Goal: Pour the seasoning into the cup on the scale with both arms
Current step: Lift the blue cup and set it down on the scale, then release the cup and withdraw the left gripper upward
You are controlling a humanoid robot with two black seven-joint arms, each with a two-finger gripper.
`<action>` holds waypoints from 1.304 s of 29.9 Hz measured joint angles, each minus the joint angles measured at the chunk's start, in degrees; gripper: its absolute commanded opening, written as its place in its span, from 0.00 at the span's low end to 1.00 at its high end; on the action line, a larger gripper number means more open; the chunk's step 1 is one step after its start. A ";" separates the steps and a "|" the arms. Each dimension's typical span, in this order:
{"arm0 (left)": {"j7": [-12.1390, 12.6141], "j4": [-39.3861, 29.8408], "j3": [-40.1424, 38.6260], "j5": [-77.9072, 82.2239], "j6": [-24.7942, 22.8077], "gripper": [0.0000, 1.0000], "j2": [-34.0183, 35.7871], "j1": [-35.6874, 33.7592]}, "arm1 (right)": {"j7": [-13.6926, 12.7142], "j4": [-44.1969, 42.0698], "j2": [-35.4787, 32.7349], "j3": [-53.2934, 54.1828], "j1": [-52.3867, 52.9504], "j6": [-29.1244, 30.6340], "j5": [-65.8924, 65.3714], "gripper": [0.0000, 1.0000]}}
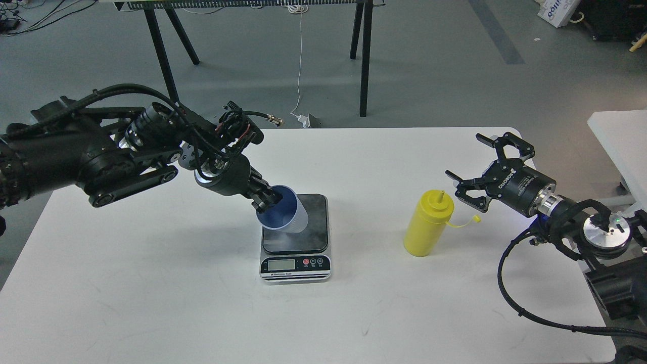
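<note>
The scale sits on the white table, silver front with LCD and round buttons facing the near edge, dark platform behind. Above the platform, the cup is held tilted, its long axis leaning so the mouth faces left and toward the viewer; the interior appears dark blue, and no contents can be made out. The left gripper is clamped on the cup rim, one finger inside the mouth. The left arm extends from the left edge, angled down toward the scale.

Right of the scale, well apart from it, the seasoning stands upright on the table, nozzle pointing up, tethered cap hanging off to its right. The right gripper hovers just beside the bottle's upper right, fingers spread, holding nothing. The right arm enters from the right edge.
</note>
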 measured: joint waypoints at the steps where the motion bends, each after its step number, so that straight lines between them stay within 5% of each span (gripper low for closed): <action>1: 0.00 -0.01 -0.01 -0.01 0.00 0.25 0.00 0.05 | 0.00 0.00 -0.01 0.01 -0.07 0.00 0.00 0.96; 7: 0.00 -0.35 -0.08 -0.14 0.00 0.48 0.08 0.36 | 0.00 0.00 -0.04 0.08 -0.63 0.00 0.00 0.96; 14: 0.00 -0.19 -0.77 -1.27 0.00 0.97 0.59 0.36 | 0.00 0.05 -0.04 0.25 -0.78 0.00 0.00 0.97; 24: 0.00 1.06 -3.43 -12.99 0.00 0.99 6.22 -1.49 | 0.00 0.48 -3.68 -7.61 5.71 0.00 -0.14 0.97; 29: 0.00 10.00 -6.52 -24.78 0.00 0.99 7.25 -2.37 | 0.00 3.94 -9.07 -7.10 11.91 0.00 2.97 0.98; 39: 0.01 29.96 -11.99 -59.80 0.01 0.99 2.60 0.15 | 0.02 7.76 -15.17 8.56 -4.81 0.00 41.07 0.98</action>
